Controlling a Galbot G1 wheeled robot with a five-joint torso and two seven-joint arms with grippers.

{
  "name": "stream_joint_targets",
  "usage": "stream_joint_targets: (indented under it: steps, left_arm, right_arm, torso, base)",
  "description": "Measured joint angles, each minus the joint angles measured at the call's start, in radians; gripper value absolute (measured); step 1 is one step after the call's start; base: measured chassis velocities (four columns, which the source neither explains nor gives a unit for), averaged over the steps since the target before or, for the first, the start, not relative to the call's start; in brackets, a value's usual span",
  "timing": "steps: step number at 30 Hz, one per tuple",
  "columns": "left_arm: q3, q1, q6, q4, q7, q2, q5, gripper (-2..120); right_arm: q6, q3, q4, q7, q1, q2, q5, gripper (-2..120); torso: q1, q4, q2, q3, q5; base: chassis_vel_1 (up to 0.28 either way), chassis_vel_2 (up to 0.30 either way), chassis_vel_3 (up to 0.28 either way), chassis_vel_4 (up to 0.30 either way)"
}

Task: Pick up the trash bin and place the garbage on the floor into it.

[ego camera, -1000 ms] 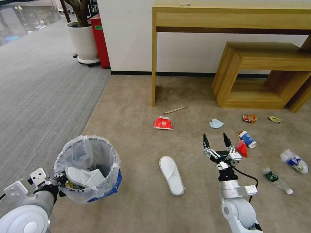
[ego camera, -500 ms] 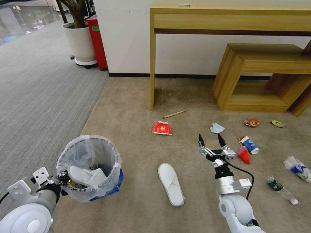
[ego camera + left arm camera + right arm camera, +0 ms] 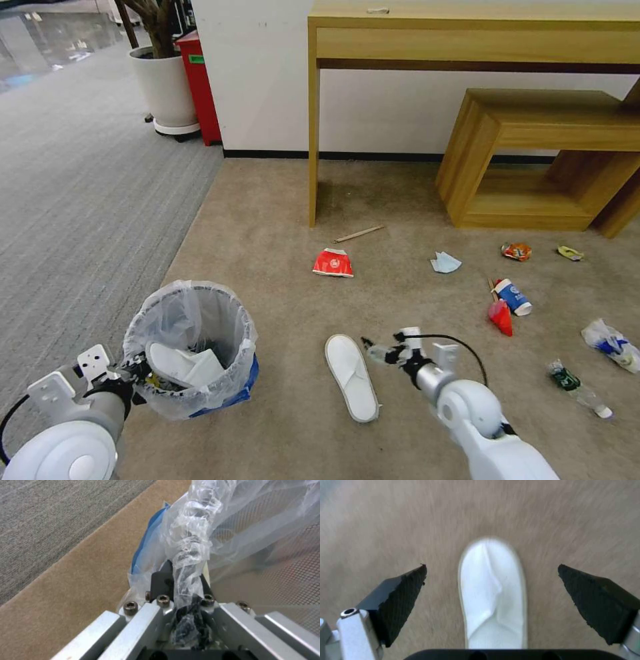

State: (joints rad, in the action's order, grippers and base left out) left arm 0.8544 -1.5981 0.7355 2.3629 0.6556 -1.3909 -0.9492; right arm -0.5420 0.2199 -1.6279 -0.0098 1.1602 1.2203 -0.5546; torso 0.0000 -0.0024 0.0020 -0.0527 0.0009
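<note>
1. Trash bin (image 3: 193, 353): small blue bin with clear plastic liner, near the robot's left side on the tan floor (image 3: 280, 220); 1 white slipper already lies inside
2. Left gripper (image 3: 186, 592): jaws clamped on the bin's rim and bunched liner, holding the bin
3. Right gripper (image 3: 491, 587): jaws wide apart, poised above the floor with a white slipper (image 3: 493, 592) lengthwise between the 2 black fingertips (image 3: 400, 600); not touching it
4. White slipper, head view: lies sole-long on the carpet just right of the bin, beside the right gripper's tips
5. Other garbage, well apart beyond: flattened red cup (image 3: 333, 263), wooden stick (image 3: 360, 234), pale wrapper (image 3: 445, 263), crushed can (image 3: 517, 251), yellow wrapper (image 3: 571, 253), blue-white cup (image 3: 515, 297), clear bottle (image 3: 577, 389), white-blue wrapper (image 3: 610, 345)
6. Step in hand, judged: lining up to grasp the 2nd slipper
7. Next move calls for: lowering straight down and closing across the slipper's width, pressing into the soft upper without snagging carpet
</note>
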Motion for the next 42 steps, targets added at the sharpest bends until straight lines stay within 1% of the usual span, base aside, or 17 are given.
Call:
stream_joint_targets:
  steps: [1, 4, 9, 12, 13, 16, 17, 21, 22, 25, 26, 29, 30, 33, 34, 38, 42]
  left_arm:
    - [0.000, 0.000, 0.000, 0.000, 0.000, 0.000, 0.000, 1]
    - [0.000, -0.005, 0.000, 0.004, 0.000, -0.004, 0.005, 1]
    - [0.000, -0.009, 0.000, 0.006, 0.001, -0.006, 0.010, 1]
    - [-0.002, -0.013, 0.000, 0.007, 0.001, -0.008, 0.017, 1]
    - [-0.002, -0.013, 0.000, 0.007, 0.001, -0.008, 0.017, 1]
    - [-0.010, -0.014, 0.000, 0.009, 0.001, -0.010, 0.025, 1]
    - [-0.010, -0.014, 0.000, 0.009, 0.001, -0.010, 0.025, 1]
    - [-0.025, -0.015, 0.000, 0.012, 0.001, -0.012, 0.040, 1]
    - [-0.025, -0.015, 0.000, 0.012, 0.001, -0.012, 0.040, 1]
    - [-0.029, -0.016, 0.000, 0.012, 0.001, -0.013, 0.044, 1]
    - [-0.029, -0.016, 0.000, 0.012, 0.001, -0.013, 0.044, 1]
    - [-0.030, -0.018, 0.000, 0.012, 0.001, -0.013, 0.045, 1]
    - [-0.030, -0.018, 0.000, 0.012, 0.001, -0.013, 0.045, 1]
    - [-0.030, -0.018, 0.000, 0.011, 0.001, -0.012, 0.045, 1]
    - [-0.030, -0.018, 0.000, 0.011, 0.001, -0.012, 0.045, 1]
    - [-0.030, -0.017, 0.000, 0.011, 0.001, -0.012, 0.045, 1]
    - [-0.031, -0.017, 0.000, 0.011, 0.001, -0.011, 0.045, 1]
  right_arm:
    - [0.000, 0.000, 0.000, 0.000, 0.000, 0.000, 0.000, 100]
    - [-0.001, -0.046, 0.113, 0.000, -0.064, 0.029, 0.021, 100]
    - [0.002, -0.062, 0.185, -0.007, -0.094, 0.053, 0.040, 99]
    - [0.009, -0.069, 0.228, -0.015, -0.107, 0.069, 0.058, 88]
    - [0.009, -0.069, 0.228, -0.015, -0.107, 0.069, 0.058, 88]
    - [0.021, -0.071, 0.257, -0.025, -0.115, 0.083, 0.070, 75]
    - [0.021, -0.071, 0.257, -0.025, -0.115, 0.083, 0.070, 75]
    - [0.041, -0.069, 0.290, -0.043, -0.118, 0.097, 0.092, 54]
    - [0.041, -0.069, 0.290, -0.043, -0.118, 0.097, 0.092, 54]
    - [0.063, -0.051, 0.320, -0.058, -0.120, 0.107, 0.123, 40]
    - [0.063, -0.051, 0.320, -0.058, -0.120, 0.107, 0.123, 40]
    - [0.088, -0.040, 0.342, -0.069, -0.123, 0.113, 0.145, 25]
    - [0.088, -0.040, 0.342, -0.069, -0.123, 0.113, 0.145, 25]
    - [0.097, -0.034, 0.349, -0.071, -0.123, 0.117, 0.157, 12]
    - [0.097, -0.034, 0.349, -0.071, -0.123, 0.117, 0.157, 12]
    - [0.103, -0.031, 0.355, -0.071, -0.123, 0.119, 0.163, 0]
    - [0.109, -0.029, 0.357, -0.071, -0.123, 0.120, 0.169, 0]
  torso:
    - [0.000, 0.0000, 0.000, 0.000, 0.0000]
    - [0.000, 0.0002, 0.000, 0.000, -0.0002]
    - [0.000, 0.0000, 0.000, 0.000, -0.0002]
    - [0.000, -0.0001, 0.000, 0.000, -0.0002]
    - [0.000, -0.0001, 0.000, 0.000, -0.0002]
    - [0.000, 0.0000, 0.000, 0.000, -0.0002]
    - [0.000, 0.0000, 0.000, 0.000, -0.0002]
    - [0.000, -0.0001, 0.000, 0.000, -0.0002]
    - [0.000, -0.0001, 0.000, 0.000, -0.0002]
    - [0.000, -0.0001, 0.000, 0.000, -0.0002]
    - [0.000, -0.0001, 0.000, 0.000, -0.0002]
    - [0.000, -0.0001, 0.000, 0.000, -0.0002]
    - [0.000, -0.0001, 0.000, 0.000, -0.0002]
    - [0.000, 0.0000, 0.000, 0.000, -0.0002]
    - [0.000, 0.0000, 0.000, 0.000, -0.0002]
    - [0.000, 0.0000, 0.000, 0.000, -0.0002]
    - [0.000, 0.0000, 0.000, 0.000, -0.0001]
  base:
    - [0.000, 0.000, 0.000, 0.000]
    - [0.000, 0.000, 0.000, 0.000]
    - [0.000, 0.000, 0.000, 0.000]
    - [0.000, 0.000, 0.000, 0.000]
    - [0.000, 0.000, 0.000, 0.000]
    - [0.000, 0.000, 0.000, 0.000]
    - [0.000, 0.000, 0.000, 0.000]
    - [0.000, 0.000, 0.000, 0.000]
    - [0.000, 0.000, 0.000, 0.000]
    - [0.000, 0.000, 0.000, 0.000]
    - [0.000, 0.000, 0.000, 0.000]
    - [0.000, 0.000, 0.000, 0.000]
    - [0.000, 0.000, 0.000, 0.000]
    - [0.000, 0.000, 0.000, 0.000]
    - [0.000, 0.000, 0.000, 0.000]
    - [0.000, 0.000, 0.000, 0.000]
    - [0.000, 0.000, 0.000, 0.000]
